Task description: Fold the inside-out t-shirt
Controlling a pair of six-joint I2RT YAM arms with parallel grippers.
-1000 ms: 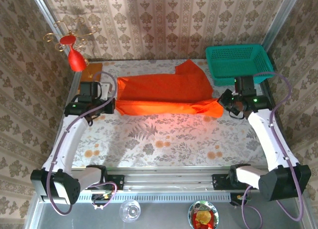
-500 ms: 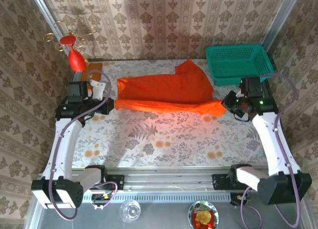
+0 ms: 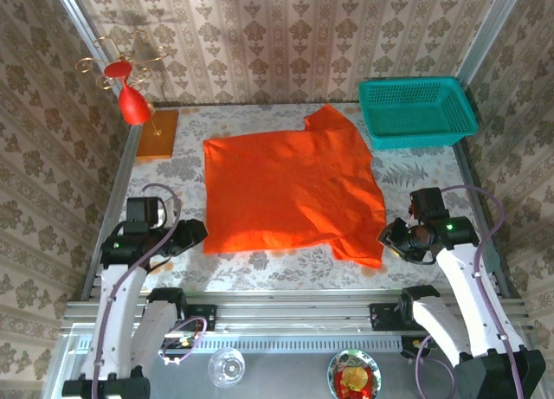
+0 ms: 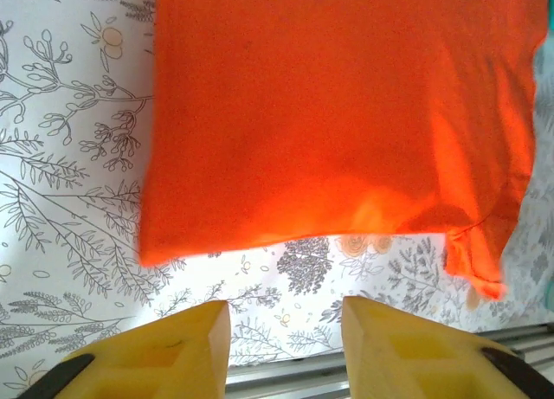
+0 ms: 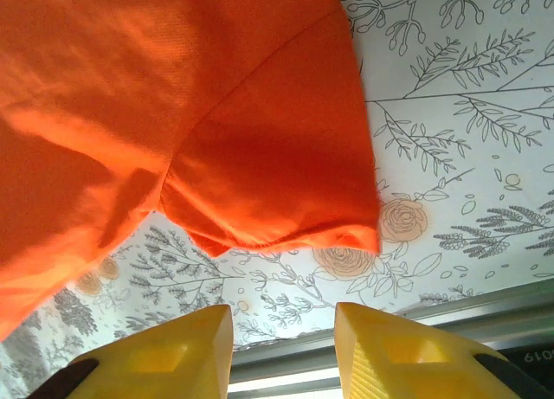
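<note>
Inside-out t-shirt [image 3: 290, 187] lies spread flat on the table [image 3: 286, 267]. Left gripper [image 3: 196, 234] and right gripper [image 3: 388, 241] are both partly open and empty, just off its near corners. Risk: near right sleeve [image 5: 277, 157] looks bunched, so pinching it alone would likely skew the fold.

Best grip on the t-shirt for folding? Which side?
Pinch the near edge of the t-shirt: left gripper at its left corner, right gripper at the sleeve, both coming low from the near side. It lies flat, that edge free ahead of both open grippers.
</note>
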